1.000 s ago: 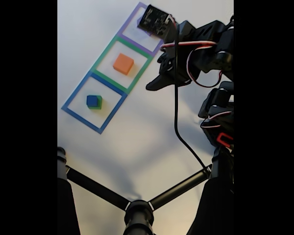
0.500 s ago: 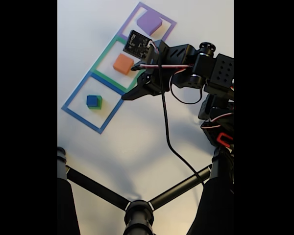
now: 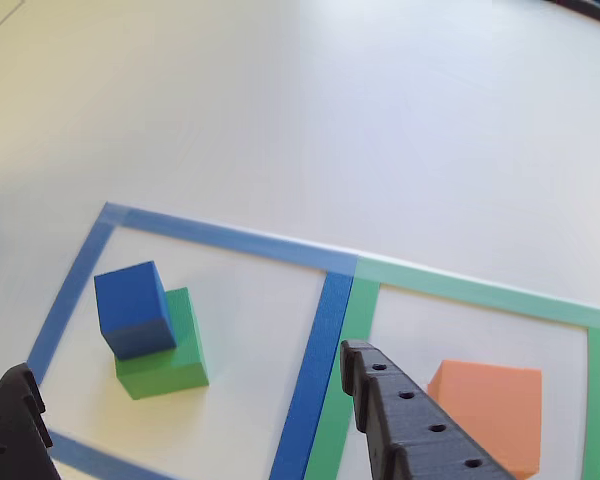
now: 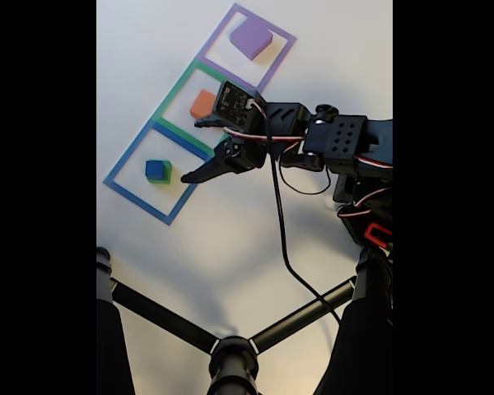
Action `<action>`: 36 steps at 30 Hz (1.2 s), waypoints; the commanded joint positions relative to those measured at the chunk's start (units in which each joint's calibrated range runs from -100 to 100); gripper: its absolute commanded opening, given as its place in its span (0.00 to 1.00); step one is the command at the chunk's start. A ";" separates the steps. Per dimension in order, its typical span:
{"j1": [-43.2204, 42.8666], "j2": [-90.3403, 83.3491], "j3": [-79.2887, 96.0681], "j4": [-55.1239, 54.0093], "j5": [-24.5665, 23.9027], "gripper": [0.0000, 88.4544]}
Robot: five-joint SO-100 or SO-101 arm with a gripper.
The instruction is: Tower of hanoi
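In the fixed view the blue cube (image 4: 154, 169) sits on the green block (image 4: 165, 174) inside the blue taped square. The orange block (image 4: 202, 104) lies in the green taped square and the purple block (image 4: 251, 37) in the purple one. My gripper (image 4: 193, 151) is open, reaching left over the border between the blue and green squares, right of the blue cube. In the other view the blue cube (image 3: 134, 308) rests off-centre on the green block (image 3: 170, 355), the orange block (image 3: 490, 408) is at lower right, and the gripper (image 3: 185, 365) stands open with nothing held.
Three taped outlines run diagonally across the white table: blue (image 4: 136, 202), green (image 4: 176, 90), purple (image 4: 265, 19). A black tripod (image 4: 230, 354) spreads across the bottom of the fixed view. The arm's cable (image 4: 280, 239) hangs down to the right.
The arm has swung from over the purple square down past the orange block toward the blue square, uncovering the purple block. The blocks have not moved.
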 commanded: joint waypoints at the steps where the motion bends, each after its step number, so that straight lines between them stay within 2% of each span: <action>1: 0.45 4.67 0.91 -10.69 0.75 0.41; 13: -0.84 21.57 1.91 -30.77 0.75 0.41; 22: -1.99 29.83 -1.09 -37.16 0.75 0.40; 36: -4.65 38.08 -9.45 -37.65 0.75 0.39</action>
